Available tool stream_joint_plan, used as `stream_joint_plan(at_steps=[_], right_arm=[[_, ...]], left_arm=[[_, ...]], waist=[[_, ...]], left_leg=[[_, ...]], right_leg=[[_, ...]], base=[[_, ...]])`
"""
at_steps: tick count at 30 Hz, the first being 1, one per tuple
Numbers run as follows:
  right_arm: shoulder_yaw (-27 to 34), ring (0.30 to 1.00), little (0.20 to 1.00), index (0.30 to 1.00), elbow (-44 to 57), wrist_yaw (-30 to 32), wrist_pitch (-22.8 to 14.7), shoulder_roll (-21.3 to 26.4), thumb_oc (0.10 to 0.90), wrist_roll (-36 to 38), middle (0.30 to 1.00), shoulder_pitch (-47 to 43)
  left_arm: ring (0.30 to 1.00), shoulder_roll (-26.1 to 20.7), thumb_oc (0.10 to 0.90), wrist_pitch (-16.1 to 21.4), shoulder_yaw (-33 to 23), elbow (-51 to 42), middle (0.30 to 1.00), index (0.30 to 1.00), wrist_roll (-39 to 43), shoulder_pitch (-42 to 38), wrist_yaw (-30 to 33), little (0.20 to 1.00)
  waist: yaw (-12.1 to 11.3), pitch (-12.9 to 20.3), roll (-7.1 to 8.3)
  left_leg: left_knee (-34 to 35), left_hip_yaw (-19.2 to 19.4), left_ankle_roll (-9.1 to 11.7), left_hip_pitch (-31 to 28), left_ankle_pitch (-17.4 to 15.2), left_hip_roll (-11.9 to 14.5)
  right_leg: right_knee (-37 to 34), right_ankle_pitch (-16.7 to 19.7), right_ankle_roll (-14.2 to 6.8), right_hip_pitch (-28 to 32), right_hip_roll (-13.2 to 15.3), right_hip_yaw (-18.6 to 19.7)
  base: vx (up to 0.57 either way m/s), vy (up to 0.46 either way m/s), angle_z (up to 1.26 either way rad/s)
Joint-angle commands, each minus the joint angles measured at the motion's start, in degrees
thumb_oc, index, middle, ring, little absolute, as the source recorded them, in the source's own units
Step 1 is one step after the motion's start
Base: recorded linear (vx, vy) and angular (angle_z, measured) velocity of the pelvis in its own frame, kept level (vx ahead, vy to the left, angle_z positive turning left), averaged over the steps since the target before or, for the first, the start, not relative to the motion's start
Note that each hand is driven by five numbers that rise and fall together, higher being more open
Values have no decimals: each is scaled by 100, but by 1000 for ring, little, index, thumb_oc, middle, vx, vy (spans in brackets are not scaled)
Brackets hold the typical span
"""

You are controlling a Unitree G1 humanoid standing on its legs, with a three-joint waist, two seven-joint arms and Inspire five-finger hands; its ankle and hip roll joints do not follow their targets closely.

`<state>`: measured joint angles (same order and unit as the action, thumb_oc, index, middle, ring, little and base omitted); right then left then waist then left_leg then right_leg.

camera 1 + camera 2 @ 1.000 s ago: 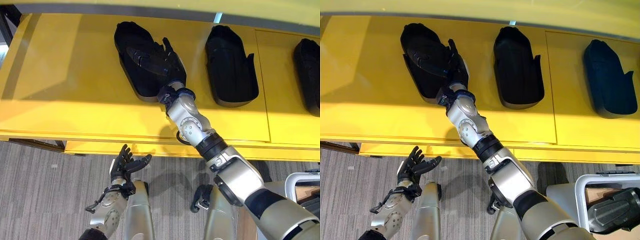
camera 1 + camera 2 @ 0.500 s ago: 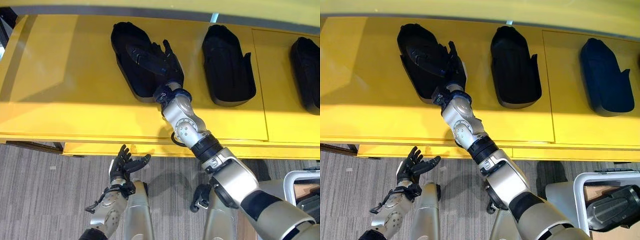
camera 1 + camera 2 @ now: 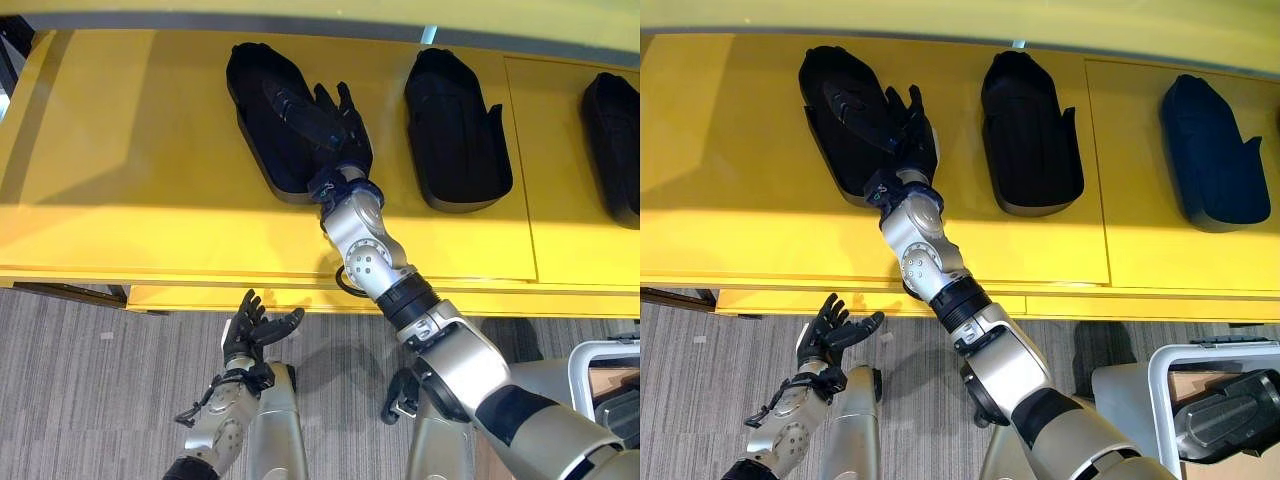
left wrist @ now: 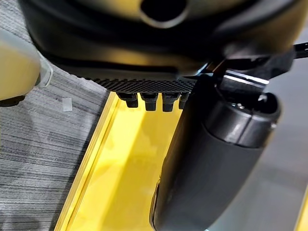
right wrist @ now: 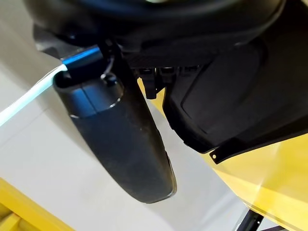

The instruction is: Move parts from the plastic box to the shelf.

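Note:
Three black moulded parts lie on the yellow shelf (image 3: 120, 150). My right arm reaches up to the leftmost part (image 3: 262, 115). My right hand (image 3: 338, 125) rests on that part's right side with its fingers straight and spread, open. In the right wrist view the part (image 5: 240, 96) lies just past the thumb (image 5: 125, 139), which is not curled round it. My left hand (image 3: 250, 328) hangs low in front of the shelf's edge, palm up and open, with nothing in it. The plastic box (image 3: 1160, 385) stands at the lower right with a black part (image 3: 1230, 415) inside.
The middle part (image 3: 455, 130) and the right part (image 3: 612, 135) lie further along the shelf. To the left of the leftmost part the shelf is bare yellow. Grey carpet (image 3: 90, 390) lies below the shelf's front edge (image 3: 200, 295).
My right hand's fingers have stayed straight and spread out over the leftmost part, and the wrist has moved a little farther onto the shelf. The left hand has stayed put.

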<state>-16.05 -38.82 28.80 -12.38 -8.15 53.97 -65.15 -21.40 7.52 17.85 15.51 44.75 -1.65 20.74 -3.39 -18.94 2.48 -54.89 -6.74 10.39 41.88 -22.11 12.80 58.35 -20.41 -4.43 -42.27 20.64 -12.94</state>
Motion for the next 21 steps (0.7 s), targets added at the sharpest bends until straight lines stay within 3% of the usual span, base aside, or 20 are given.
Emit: stream_joint_plan(at_steps=[1, 15, 16, 17, 18, 21], right_arm=[[415, 1000, 1000, 1000, 373, 52, -479, -250, 900, -228, 1000, -240], [566, 1000, 1000, 1000, 337, 269, -570, -319, 900, -325, 1000, -82], [595, 1000, 1000, 1000, 350, 332, -590, -305, 900, -365, 1000, -69], [614, 1000, 1000, 1000, 356, 344, -603, -315, 900, -359, 1000, -55], [615, 1000, 1000, 1000, 360, 344, -604, -310, 900, -360, 1000, -61], [673, 1000, 1000, 1000, 387, 431, -653, -313, 900, -396, 1000, -8]], left_arm=[[1000, -129, 900, 419, 169, -529, 1000, 1000, -76, -178, 31, 1000], [1000, -70, 900, 445, 190, -516, 1000, 1000, -92, -177, 98, 1000], [1000, -60, 900, 435, 199, -526, 1000, 1000, -98, -189, 100, 1000], [1000, -58, 900, 431, 201, -526, 1000, 1000, -99, -181, 103, 1000], [1000, -59, 900, 432, 201, -529, 1000, 1000, -100, -189, 102, 1000], [1000, -44, 900, 448, 207, -538, 1000, 1000, -115, -191, 132, 1000]], waist=[[-35, 69, -13], [-12, 97, -29], [-5, 95, -36], [-11, 100, -35], [-5, 98, -39], [4, 99, -52]], left_leg=[[-40, -24, -459, 322, 266, -200], [-41, -8, -469, 345, 264, -207], [18, -10, -491, 410, 426, -225], [-45, -1, -468, 346, 255, -201], [19, -10, -491, 416, 428, -228], [1, -11, -492, 432, 421, -236]], right_leg=[[-135, -150, -282, 481, 26, 479], [-131, -149, -293, 457, 31, 492], [-183, -15, -256, 395, 29, 491], [-136, -156, -297, 461, 26, 498], [-188, -12, -258, 390, 27, 493], [-183, -16, -259, 385, 26, 497]], base=[[0, 0, 0], [-5, 1, 0], [0, 0, 0], [-76, 18, 0], [0, 0, 0], [-25, 5, 0]])
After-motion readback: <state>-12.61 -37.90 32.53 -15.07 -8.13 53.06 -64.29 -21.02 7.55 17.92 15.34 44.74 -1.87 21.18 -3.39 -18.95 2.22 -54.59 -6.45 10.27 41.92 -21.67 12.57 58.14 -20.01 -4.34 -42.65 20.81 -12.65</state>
